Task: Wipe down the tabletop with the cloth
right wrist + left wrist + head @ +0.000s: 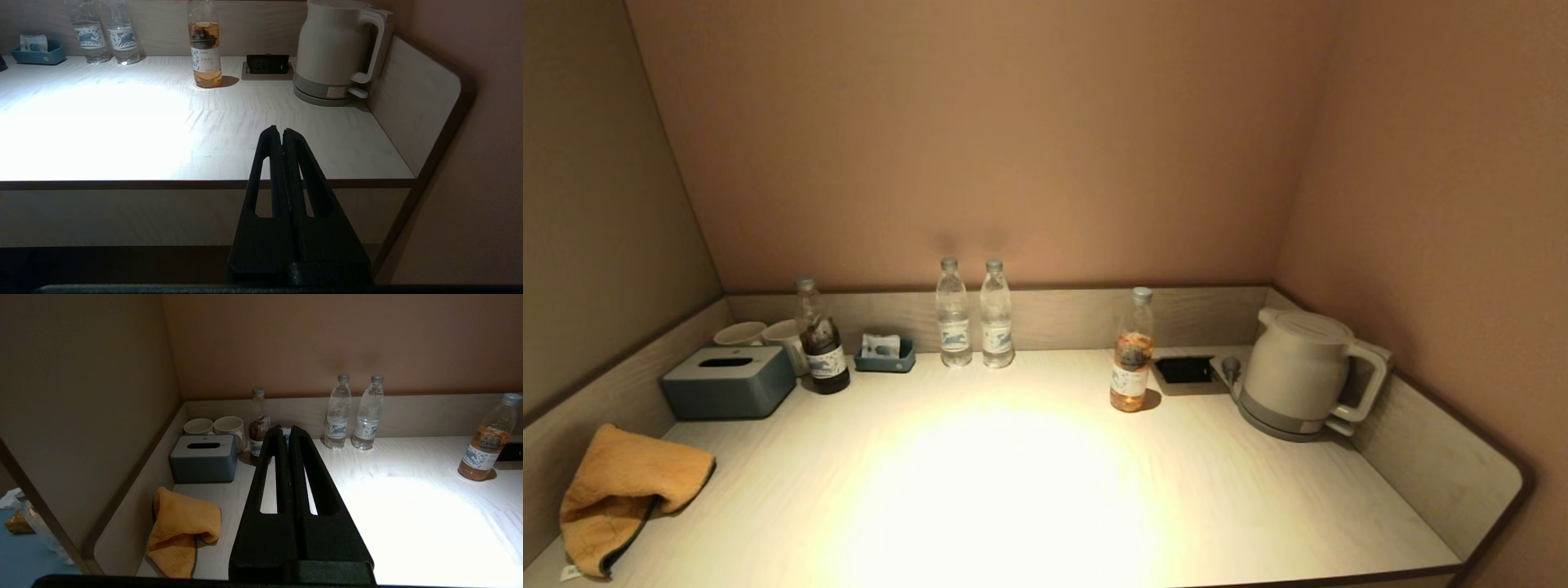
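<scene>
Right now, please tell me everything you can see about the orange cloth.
The cloth is orange, soft and thick like terry, with a dark edge trim and a small white tag at its near corner. It lies crumpled and folded over itself at the near left end of the tabletop, leaning against the low left side wall, in front of the tissue box but apart from it. No hand touches it.

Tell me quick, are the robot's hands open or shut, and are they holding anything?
Left gripper: shut, holding nothing; the cloth lies apart on the tabletop.
Right gripper: shut, holding nothing.
</scene>
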